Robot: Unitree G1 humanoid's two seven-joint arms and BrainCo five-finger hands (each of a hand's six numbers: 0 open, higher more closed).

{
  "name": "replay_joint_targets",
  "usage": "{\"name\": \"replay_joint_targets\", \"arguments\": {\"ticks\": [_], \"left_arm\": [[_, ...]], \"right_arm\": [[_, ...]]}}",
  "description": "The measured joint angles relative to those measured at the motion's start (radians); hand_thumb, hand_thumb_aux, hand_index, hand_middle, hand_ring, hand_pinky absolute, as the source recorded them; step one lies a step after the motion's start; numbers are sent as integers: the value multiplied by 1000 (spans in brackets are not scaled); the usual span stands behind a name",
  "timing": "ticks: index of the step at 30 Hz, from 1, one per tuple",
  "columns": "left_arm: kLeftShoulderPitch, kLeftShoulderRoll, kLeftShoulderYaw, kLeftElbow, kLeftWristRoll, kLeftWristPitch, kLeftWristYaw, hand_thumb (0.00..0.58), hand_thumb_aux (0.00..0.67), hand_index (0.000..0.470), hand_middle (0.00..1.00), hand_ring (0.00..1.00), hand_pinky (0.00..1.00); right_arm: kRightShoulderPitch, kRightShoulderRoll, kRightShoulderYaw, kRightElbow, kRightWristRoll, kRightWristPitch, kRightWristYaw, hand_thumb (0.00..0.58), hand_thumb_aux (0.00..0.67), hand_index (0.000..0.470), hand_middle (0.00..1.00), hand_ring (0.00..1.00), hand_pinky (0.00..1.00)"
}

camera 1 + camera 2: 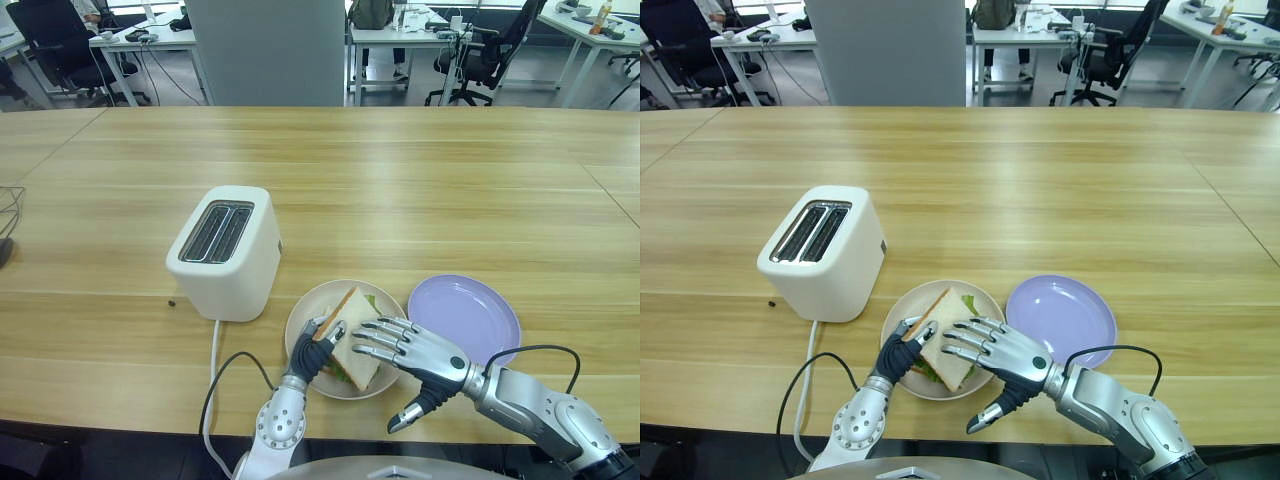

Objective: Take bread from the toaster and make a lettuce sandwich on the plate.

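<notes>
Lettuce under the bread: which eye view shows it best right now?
Right eye view, narrowly: the lettuce shows green past the bread's far right edge. The left eye view shows the same sliver, fainter.

1. I find no text, number, brand or sign that I can read in either view.
2. The toaster (224, 256) has one small dark spot on its side wall. It is too small for me to tell if it is print.
3. The bottle (601, 17) on a far desk (590, 30) is too small for me to make out any print on it.
</notes>
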Motion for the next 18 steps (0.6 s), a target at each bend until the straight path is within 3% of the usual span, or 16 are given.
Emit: {"name": "replay_joint_targets", "arguments": {"ticks": [9, 18], "left_arm": [[-12, 0, -6, 18, 34, -16, 28, 580, 670, 460, 1000, 1000, 1000], [-22, 5, -19, 35, 138, -8, 71, 580, 670, 460, 1000, 1000, 1000]], "right_arm": [[3, -16, -14, -46, -2, 15, -1, 0, 0, 0, 0, 0, 0], [-70, 4, 70, 96, -38, 50, 25, 0, 0, 0, 0, 0, 0]]}}
